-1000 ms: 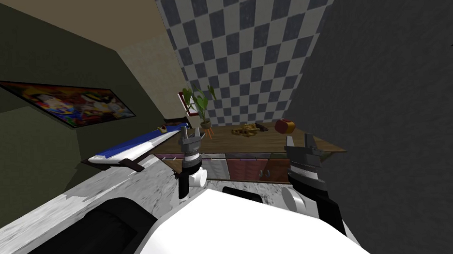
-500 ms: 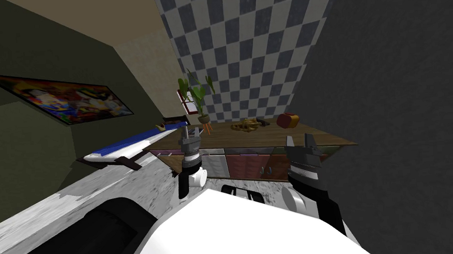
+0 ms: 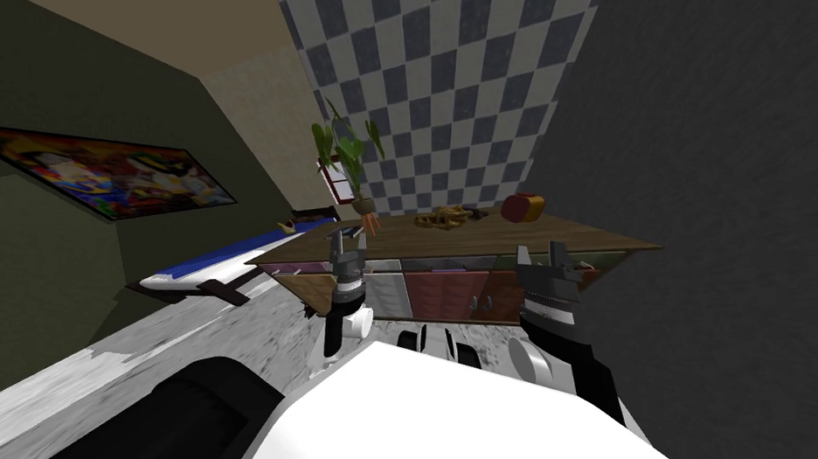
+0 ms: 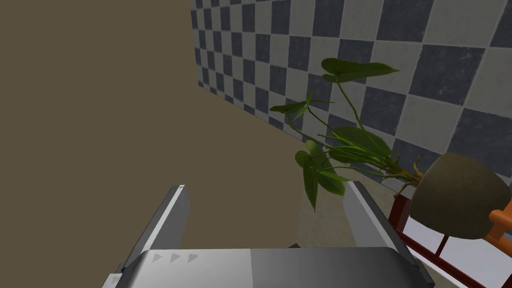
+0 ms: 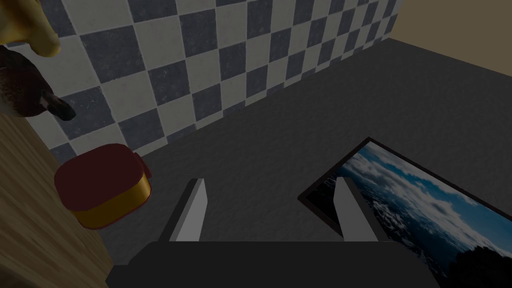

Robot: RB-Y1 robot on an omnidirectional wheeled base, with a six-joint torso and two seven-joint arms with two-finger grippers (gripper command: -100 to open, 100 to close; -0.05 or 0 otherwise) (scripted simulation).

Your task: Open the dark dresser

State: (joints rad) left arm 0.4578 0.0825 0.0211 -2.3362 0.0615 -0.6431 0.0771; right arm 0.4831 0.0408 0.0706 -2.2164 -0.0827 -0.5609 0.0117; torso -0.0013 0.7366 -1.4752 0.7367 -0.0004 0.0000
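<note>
The dresser [image 3: 454, 294] stands ahead of me against the checkered wall, with a wooden top [image 3: 486, 236], dark red door fronts and small handles [image 3: 481, 303]; the fronts look shut. My left gripper [image 3: 345, 236] hangs open before the dresser's left end, short of it. My right gripper [image 3: 541, 252] is open before the right end, also apart from it. In the left wrist view the left gripper [image 4: 267, 202] holds nothing. The right gripper [image 5: 270, 197] is open too, beside the wooden top [image 5: 30, 225].
On the dresser top sit a potted plant [image 3: 353, 168], a yellowish object [image 3: 442, 218] and a red and yellow container [image 3: 522, 206]. A long blue and white board [image 3: 216, 263] lies to the left. A dark grey wall [image 3: 728, 179] closes the right side.
I have moved closer to the dresser, which now looks larger and nearer in the head view. Both arms keep their pose in front of my chest, grippers still open.
</note>
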